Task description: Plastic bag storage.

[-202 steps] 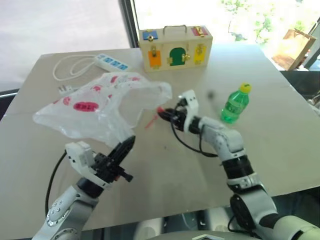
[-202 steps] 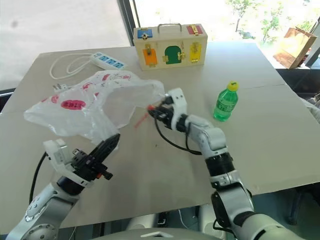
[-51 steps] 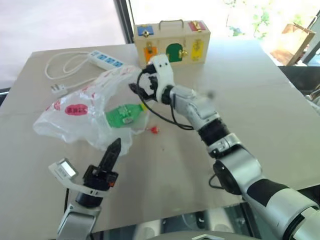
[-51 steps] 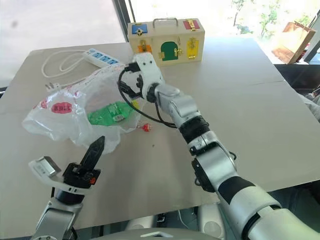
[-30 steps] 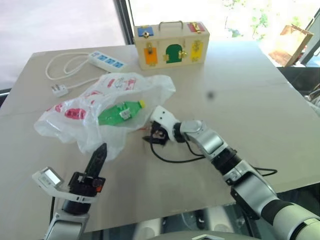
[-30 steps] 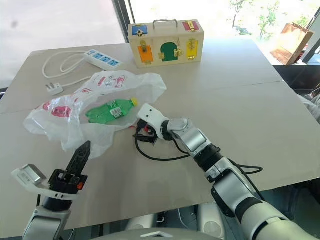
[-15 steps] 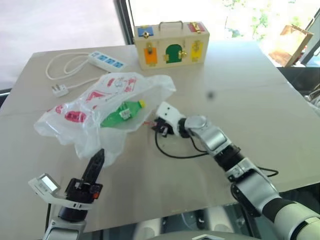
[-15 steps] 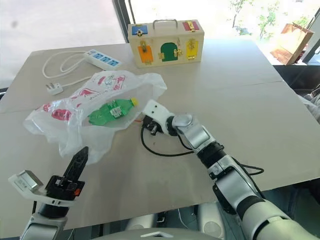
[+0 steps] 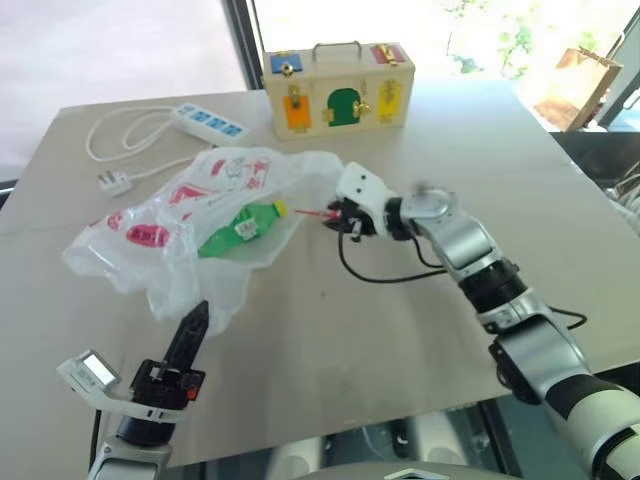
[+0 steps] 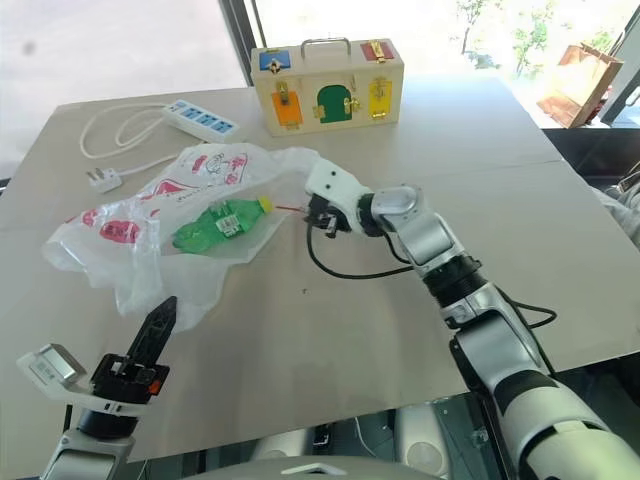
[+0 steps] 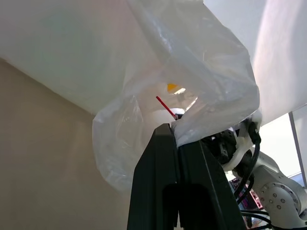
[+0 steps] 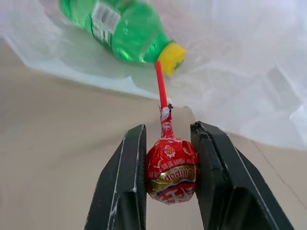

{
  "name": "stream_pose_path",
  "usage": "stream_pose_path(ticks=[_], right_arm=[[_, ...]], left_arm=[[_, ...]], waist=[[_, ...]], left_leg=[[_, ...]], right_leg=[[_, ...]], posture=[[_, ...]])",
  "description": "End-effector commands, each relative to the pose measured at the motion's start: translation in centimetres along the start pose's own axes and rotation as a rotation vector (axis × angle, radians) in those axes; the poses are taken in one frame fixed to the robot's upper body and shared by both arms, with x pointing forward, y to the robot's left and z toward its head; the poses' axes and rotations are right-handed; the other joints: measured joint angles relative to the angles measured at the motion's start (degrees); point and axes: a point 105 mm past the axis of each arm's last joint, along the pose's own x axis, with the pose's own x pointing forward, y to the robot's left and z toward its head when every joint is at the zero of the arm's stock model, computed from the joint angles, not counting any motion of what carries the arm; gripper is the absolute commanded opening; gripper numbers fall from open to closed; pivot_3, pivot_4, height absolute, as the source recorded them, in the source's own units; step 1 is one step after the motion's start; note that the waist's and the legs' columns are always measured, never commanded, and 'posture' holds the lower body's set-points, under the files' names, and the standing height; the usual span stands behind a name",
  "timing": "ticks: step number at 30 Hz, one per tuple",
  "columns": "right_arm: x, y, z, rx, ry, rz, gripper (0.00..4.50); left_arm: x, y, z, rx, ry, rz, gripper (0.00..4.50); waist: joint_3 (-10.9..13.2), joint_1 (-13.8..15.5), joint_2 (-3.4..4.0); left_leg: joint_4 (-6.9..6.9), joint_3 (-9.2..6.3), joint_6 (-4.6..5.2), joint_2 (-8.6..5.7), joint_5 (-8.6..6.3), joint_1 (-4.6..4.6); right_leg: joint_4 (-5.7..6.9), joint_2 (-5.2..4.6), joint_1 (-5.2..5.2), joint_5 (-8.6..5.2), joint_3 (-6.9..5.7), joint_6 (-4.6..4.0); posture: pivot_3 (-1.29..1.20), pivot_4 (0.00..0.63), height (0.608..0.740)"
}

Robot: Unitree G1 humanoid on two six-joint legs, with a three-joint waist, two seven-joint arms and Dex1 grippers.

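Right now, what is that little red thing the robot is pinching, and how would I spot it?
Find the crinkly translucent white plastic bag on the beige table; at its open mouth hovers the right gripper. Clamped there is a round lollipop in red printed foil, its thin red stick pointing at the green bottle's yellow cap.

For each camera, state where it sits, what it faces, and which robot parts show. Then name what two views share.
Left eye and right eye views: on the head, looking down over the table; both arms show.
Left wrist view: along the shut left gripper toward the plastic bag.
Right wrist view: along the right gripper, which clamps a lollipop before the green bottle.
Shared: both wrist views show the bag.
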Motion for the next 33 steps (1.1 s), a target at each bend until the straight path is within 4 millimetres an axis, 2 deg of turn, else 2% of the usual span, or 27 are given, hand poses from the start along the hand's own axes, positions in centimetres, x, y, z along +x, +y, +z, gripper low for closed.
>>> stream_pose_path(ticks=[1,2,4,6,8,10,15,18,23,25,27,29,33], right_arm=[[2.3,1.7,3.7,-0.033,-0.104,0.038,0.82],[3.5,2.1,4.4,-0.033,-0.117,0.028,0.82],[5.8,3.0,7.2,-0.020,-0.215,0.004,1.86],[6.4,2.7,8.5,0.012,-0.277,-0.042,2.68],[5.9,2.1,7.3,0.040,-0.255,-0.058,3.73],[5.2,2.2,5.6,0.031,-0.216,-0.019,4.43],[2.4,2.5,3.2,0.027,-0.161,0.073,4.43],[0.1,2.5,0.4,0.019,-0.071,0.122,4.43],[-3.5,-2.0,-5.1,0.089,0.110,-0.091,4.43],[-4.3,-3.4,-6.3,0.107,0.148,-0.167,4.43],[-4.5,-5.4,-6.4,0.147,0.137,-0.287,4.43],[-4.5,-7.5,-5.8,0.165,0.087,-0.418,4.43],[-2.5,-7.6,-1.9,0.226,-0.114,-0.390,4.43]], left_arm=[[0.2,-1.0,0.0,0.007,0.017,-0.050,0.00],[0.2,-1.1,-0.2,0.005,0.025,-0.056,0.00],[0.4,-1.4,-0.6,-0.004,0.035,-0.065,0.00],[0.5,-1.7,-0.8,0.002,0.039,-0.077,0.00],[0.6,-1.7,-0.5,0.008,0.023,-0.077,0.00],[0.5,-1.6,-0.5,0.009,0.022,-0.071,0.00],[0.3,-1.2,-0.6,0.010,0.033,-0.063,0.00],[0.4,-1.0,-0.4,0.012,0.027,-0.062,0.00],[0.6,-1.1,-0.6,0.020,0.033,-0.076,0.00],[0.6,-1.1,-0.5,0.022,0.029,-0.075,0.00],[0.6,-1.0,-0.5,0.022,0.027,-0.074,0.00],[0.5,-1.0,-0.6,0.016,0.020,-0.068,0.00],[0.1,-1.1,-0.8,0.018,0.017,-0.059,0.00]], waist=[[0.00,0.18,0.00],[0.00,0.24,0.01],[0.01,0.13,0.02],[0.03,0.86,0.01],[-0.01,1.51,-0.06],[-0.06,1.48,-0.16],[-0.07,1.67,-0.18],[-0.08,1.77,-0.20],[-0.08,1.49,-0.21],[-0.08,1.55,-0.21],[-0.08,1.44,-0.21],[-0.08,1.27,-0.20],[-0.08,0.72,-0.20]], left_leg=[[0.00,-0.02,0.00,0.04,0.00,-0.01],[0.00,-0.03,0.00,0.05,0.00,-0.01],[0.00,-0.02,-0.01,0.05,0.00,-0.01],[0.00,0.00,-0.02,0.05,0.00,-0.01],[0.02,-0.15,-0.08,-0.09,0.02,-0.05],[0.02,-0.13,-0.07,-0.20,0.02,-0.09],[-0.02,-0.11,-0.06,-0.22,0.02,-0.13],[-0.01,-0.12,-0.06,-0.20,0.02,-0.09],[0.02,-0.06,-0.05,-0.17,0.02,-0.03],[0.02,-0.04,-0.05,-0.14,0.02,-0.02],[0.01,-0.03,-0.05,-0.12,0.02,-0.01],[0.01,0.02,-0.05,-0.10,0.02,-0.02],[0.01,0.03,-0.05,-0.07,0.02,-0.03]], right_leg=[[0.00,0.03,-0.01,0.01,-0.02,-0.01],[0.00,0.04,-0.01,0.01,-0.03,-0.02],[0.00,0.03,-0.01,0.02,-0.03,-0.03],[-0.03,0.01,-0.01,0.04,-0.02,-0.07],[-0.09,-0.17,0.01,0.04,-0.19,-0.08],[-0.17,-0.27,0.02,0.04,-0.16,-0.08],[-0.15,-0.24,0.02,0.04,-0.14,-0.07],[-0.13,-0.22,0.04,0.04,-0.16,-0.07],[-0.11,-0.16,0.07,0.03,-0.13,-0.06],[-0.08,-0.11,0.06,0.03,-0.10,-0.07],[-0.08,-0.07,0.05,0.03,-0.08,-0.07],[-0.07,-0.05,0.04,0.03,-0.04,-0.07],[-0.08,-0.05,0.03,0.04,-0.01,-0.07]], posture=[[0.00,0.150,0.740],[0.00,0.150,0.740],[0.00,0.150,0.740],[0.00,0.150,0.740],[0.00,0.150,0.740],[0.00,0.150,0.740],[0.00,0.150,0.740],[0.00,0.150,0.740],[0.00,0.150,0.740],[0.00,0.150,0.740],[0.00,0.150,0.740],[0.00,0.150,0.740],[0.00,0.150,0.740]])
